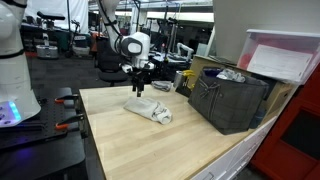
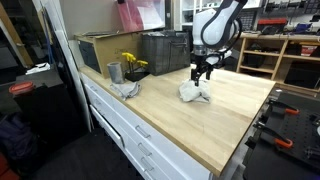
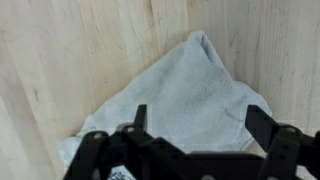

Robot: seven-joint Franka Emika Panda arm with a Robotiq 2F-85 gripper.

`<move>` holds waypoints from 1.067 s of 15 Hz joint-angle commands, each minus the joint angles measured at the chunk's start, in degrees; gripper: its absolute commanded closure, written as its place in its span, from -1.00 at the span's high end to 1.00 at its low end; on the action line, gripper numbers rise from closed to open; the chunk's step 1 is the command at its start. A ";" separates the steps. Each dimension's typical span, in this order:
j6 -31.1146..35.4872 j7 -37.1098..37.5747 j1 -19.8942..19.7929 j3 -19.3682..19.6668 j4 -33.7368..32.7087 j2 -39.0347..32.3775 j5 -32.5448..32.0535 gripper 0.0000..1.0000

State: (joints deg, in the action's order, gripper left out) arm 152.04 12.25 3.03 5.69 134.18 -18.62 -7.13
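1. The black fingers [image 3: 140,118] of the gripper [image 3: 200,125] stand wide, holding nothing.
2. The crumpled white cloth towel [image 3: 190,85] lies just under them, toward 12 o'clock, on the pale wooden table [image 3: 60,60].
3. A shallow pinch may catch only one fold, and the towel could slip out.

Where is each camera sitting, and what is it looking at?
Exterior view: stands off the table's edge, looks across the light wooden tabletop at the crumpled white cloth; the white arm and open black fingers show above it.
Exterior view: stands by the white drawers, looks along the tabletop; arm and fingers hang over the cloth.
Wrist view: sits on the wrist, looks straight down at the cloth; only the fingers show.
Shared: all see the cloth; both exterior views see the dark fabric bag.
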 commanded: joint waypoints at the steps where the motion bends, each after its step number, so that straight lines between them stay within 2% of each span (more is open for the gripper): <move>1: -1.19 -8.37 -2.04 -2.99 -1.05 -0.70 1.55 1.00; 4: 0.10 -16.72 -3.09 -6.69 -1.83 -2.35 2.75 1.00; 11: -0.68 -21.64 -1.70 -4.99 -6.94 -9.22 -5.43 1.00; 16: -0.13 -22.82 -1.99 -4.41 -10.00 -13.38 -7.05 1.00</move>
State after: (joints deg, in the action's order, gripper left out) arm 151.99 -8.74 1.29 1.19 126.42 -29.77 -13.16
